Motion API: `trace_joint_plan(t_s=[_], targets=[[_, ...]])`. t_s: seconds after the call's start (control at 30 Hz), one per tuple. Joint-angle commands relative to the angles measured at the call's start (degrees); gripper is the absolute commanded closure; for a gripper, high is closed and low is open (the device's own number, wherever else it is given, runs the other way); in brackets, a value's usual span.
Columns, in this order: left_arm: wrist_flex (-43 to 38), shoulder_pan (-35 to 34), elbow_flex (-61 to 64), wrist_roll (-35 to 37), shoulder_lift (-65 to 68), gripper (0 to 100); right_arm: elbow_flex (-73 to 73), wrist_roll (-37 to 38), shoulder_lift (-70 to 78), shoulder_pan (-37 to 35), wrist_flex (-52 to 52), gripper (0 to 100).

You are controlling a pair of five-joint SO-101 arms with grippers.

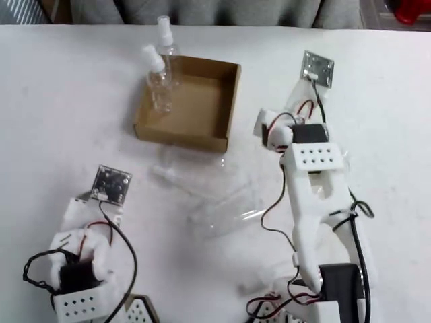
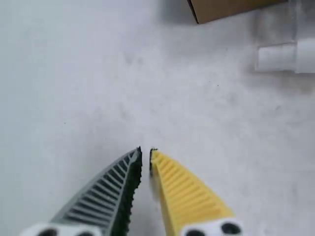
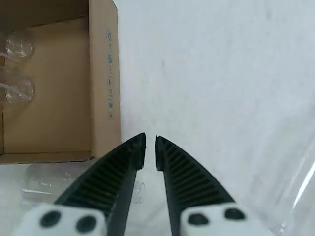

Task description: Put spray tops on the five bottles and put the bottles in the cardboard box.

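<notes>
Two bottles with spray tops on stood upright in the far left corner of the cardboard box. Tucked together there, they probably left the rest of the box floor free for the three yet to come. The remaining bottles lay on their sides on the bench, some between the box and the two arms, near both, and one off to the right, by the right arm. Being clear, they were hard to count. A white spray top lay near the box corner; whether it sat on a bottle could not be told.

The left fingers were pressed nearly together on nothing, low over bare bench just short of the box. The right fingers were likewise clenched and empty, just beside the box's near corner, with one lying bottle against the box wall close by.

Open bench lay on the left and right of the box, so approach looked easy. The box's upright walls and the loose, rolling bottles seemed the main things to avoid knocking.
</notes>
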Motion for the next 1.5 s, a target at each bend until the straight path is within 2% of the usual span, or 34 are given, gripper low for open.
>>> trace_joint_plan(t_s=[0.0,0.13,0.27,0.47,0.7,1.07,1.3,1.47], targets=[[0.2,-0.6,0.0,-0.6,-0.7,97,1.1,-2.6,-0.2,-0.9,-3.9,98.3],[0.2,-0.6,0.0,-0.6,-0.7,97,4.7,-2.7,0.6,-1.7,-10.0,98.3],[0.2,-0.6,0.0,-0.6,-0.7,97,4.7,-2.6,7.6,-4.4,-13.4,98.3],[0.2,-0.6,0.0,-0.6,-0.7,97,0.6,-2.6,17.7,-6.7,-13.9,98.3],[0.2,-0.6,0.0,-0.6,-0.7,97,1.1,-2.2,19.7,-10.5,-13.9,98.3],[0.1,-0.6,0.0,-0.6,-0.7,97,1.1,11.2,19.2,-20.8,-8.5,98.3],[0.1,-0.6,0.0,-0.6,-0.7,97,1.1,18.2,19.2,-24.0,-6.2,98.3],[0.1,-0.6,0.0,-0.6,-0.7,97,1.1,26.5,17.6,-26.7,-4.1,98.3]])
